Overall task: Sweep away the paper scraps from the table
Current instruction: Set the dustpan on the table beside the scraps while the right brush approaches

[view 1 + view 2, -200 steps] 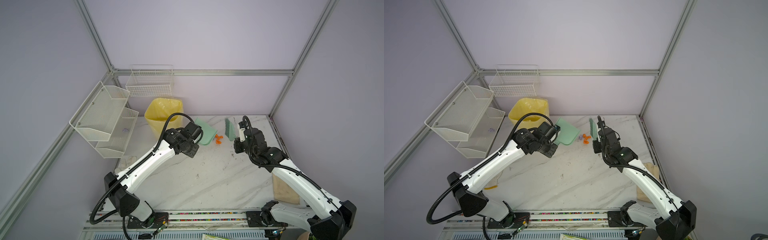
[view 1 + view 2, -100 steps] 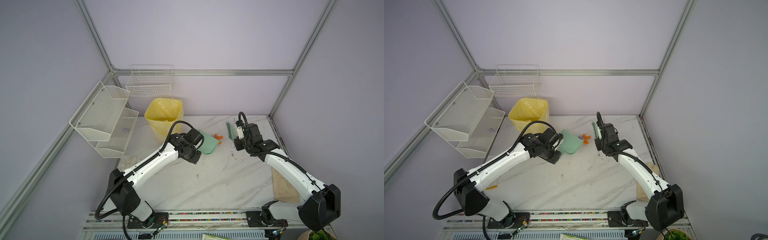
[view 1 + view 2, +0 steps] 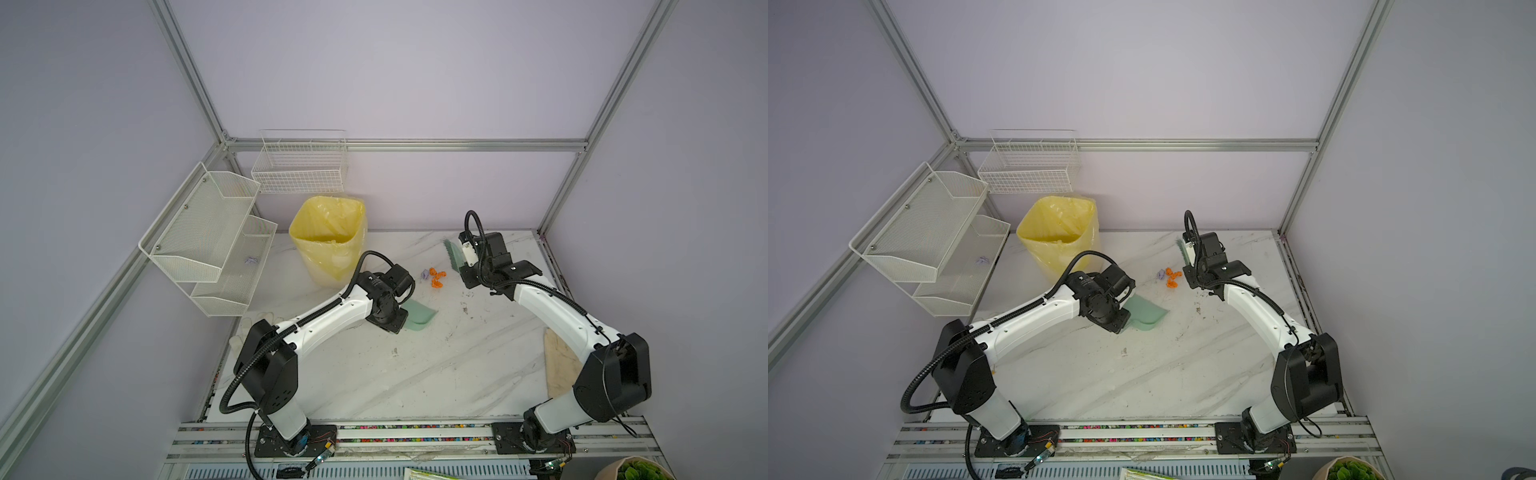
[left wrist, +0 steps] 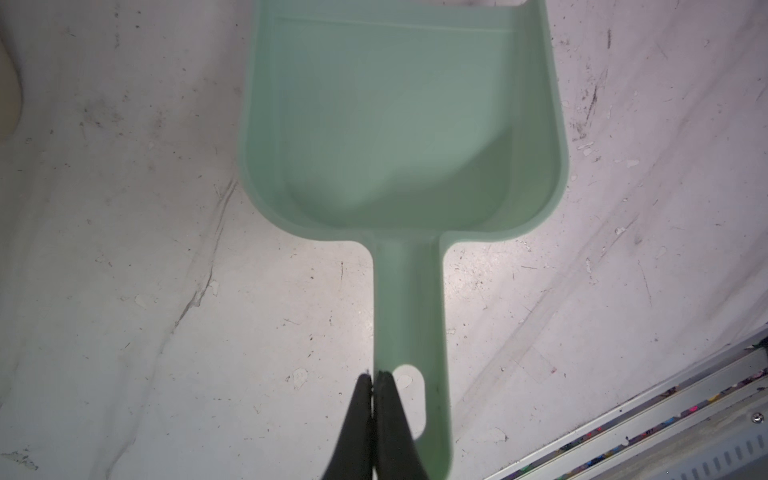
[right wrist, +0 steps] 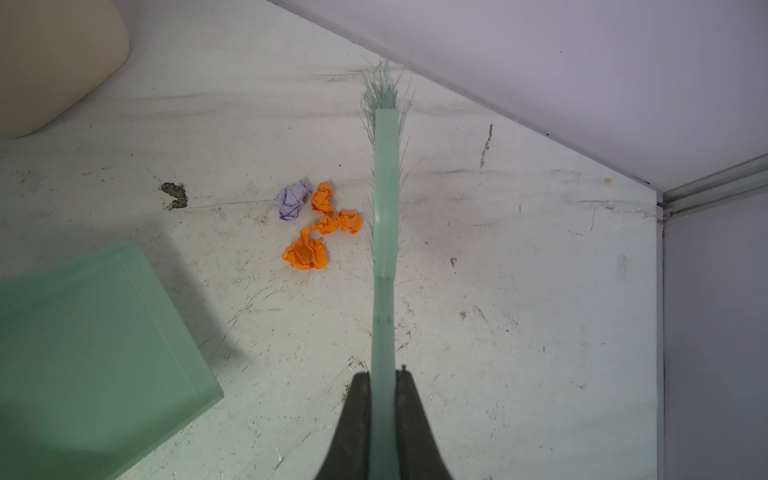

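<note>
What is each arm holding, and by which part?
Left jaws pinch the dustpan at its handle's end, beside the hanging hole; right jaws clamp the brush by its handle.

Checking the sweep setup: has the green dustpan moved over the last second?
Yes. In a top view the dustpan has drawn back from the yellow bin toward the front rail.

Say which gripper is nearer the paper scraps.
Right. The right gripper, holding the brush, is right of the paper scraps; the left gripper, holding the dustpan, sits farther front-left.
</note>
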Tool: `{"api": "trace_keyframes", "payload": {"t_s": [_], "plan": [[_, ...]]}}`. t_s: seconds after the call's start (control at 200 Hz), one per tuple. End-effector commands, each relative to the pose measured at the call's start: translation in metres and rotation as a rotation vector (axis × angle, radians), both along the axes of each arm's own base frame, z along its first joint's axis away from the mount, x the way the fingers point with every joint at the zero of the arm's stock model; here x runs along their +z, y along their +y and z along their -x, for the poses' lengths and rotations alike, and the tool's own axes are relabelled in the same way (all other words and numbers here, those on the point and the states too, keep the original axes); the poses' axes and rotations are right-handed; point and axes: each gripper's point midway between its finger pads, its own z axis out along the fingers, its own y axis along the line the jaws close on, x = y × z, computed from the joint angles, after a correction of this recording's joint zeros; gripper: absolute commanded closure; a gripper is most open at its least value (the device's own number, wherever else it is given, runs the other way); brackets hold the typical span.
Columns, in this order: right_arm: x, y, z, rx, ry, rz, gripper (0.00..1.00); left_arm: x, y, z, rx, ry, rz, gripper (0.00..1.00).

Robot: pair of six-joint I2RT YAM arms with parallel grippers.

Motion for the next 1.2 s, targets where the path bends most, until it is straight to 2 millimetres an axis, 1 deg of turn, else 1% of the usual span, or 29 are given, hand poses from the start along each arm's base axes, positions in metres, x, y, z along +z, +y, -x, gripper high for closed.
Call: {"api": "trace_keyframes", "payload": {"t_s": [0.0,0.165,0.245,0.34,0.47,0.665,0.795,0.955,1.195], "plan": [[-0.001,0.002,-0.011,0.021,-0.010,0.031,1.00,-0.014,-0.004,-0.002,0.003,0.024,0.013,1.00],[-0.015,0.005,-0.020,0.006,0.023,0.039,1.00,-0.022,-0.005,-0.008,0.012,0.037,0.015,1.00],[-0.012,0.004,-0.023,0.006,0.010,0.046,1.00,-0.025,-0.006,-0.009,0.015,0.044,0.016,1.00],[-0.005,0.005,-0.025,0.006,-0.014,0.037,1.00,-0.030,-0.006,-0.010,0.017,0.056,0.020,1.00],[-0.001,0.007,-0.024,0.008,-0.028,0.020,1.00,-0.036,-0.011,-0.011,0.012,0.068,0.029,1.00],[-0.005,0.005,-0.019,-0.003,-0.027,-0.001,1.00,-0.053,-0.018,-0.015,0.008,0.092,0.034,1.00],[-0.008,0.005,-0.015,-0.004,-0.024,-0.005,1.00,-0.060,-0.020,-0.019,0.015,0.096,0.029,1.00],[-0.005,0.004,-0.012,-0.005,-0.030,-0.012,1.00,-0.062,-0.022,-0.019,0.022,0.106,0.034,1.00],[0.004,0.004,-0.011,-0.006,-0.053,-0.028,1.00,-0.057,-0.020,-0.014,0.038,0.110,0.048,1.00]]}}
